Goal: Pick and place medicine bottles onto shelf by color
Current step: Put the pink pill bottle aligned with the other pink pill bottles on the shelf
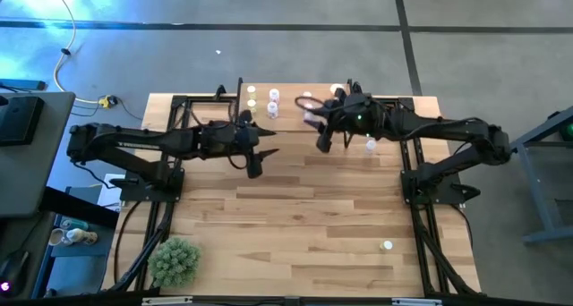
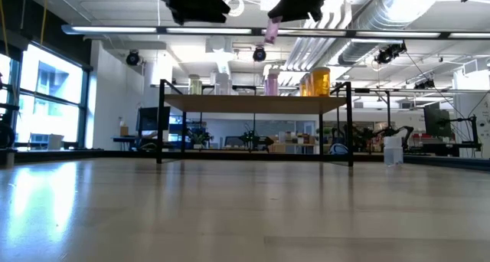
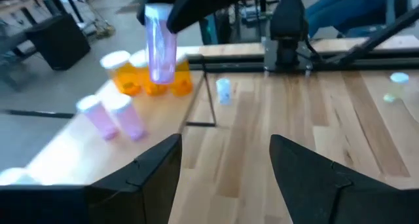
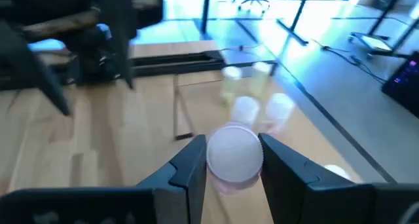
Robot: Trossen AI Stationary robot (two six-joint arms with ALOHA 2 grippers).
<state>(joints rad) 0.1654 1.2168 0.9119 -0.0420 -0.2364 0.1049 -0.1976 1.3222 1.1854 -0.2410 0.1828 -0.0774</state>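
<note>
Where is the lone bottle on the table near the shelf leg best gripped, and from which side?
Take the bottle by its round body just under the cap, coming down from above. It stands upright and apart from the others, so its top is free. The shelf leg stands close beside it, so a sideways approach might hit that.

Low view: both arms cut off by top edge; lone bottle colour indistinct.

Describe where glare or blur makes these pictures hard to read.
High view: blue glare on the floor at top left. Low view: bright window reflection on the table. Left wrist view: the pink bottles on the shelf are smeared. Right wrist view: everything is soft beyond the held bottle.
</note>
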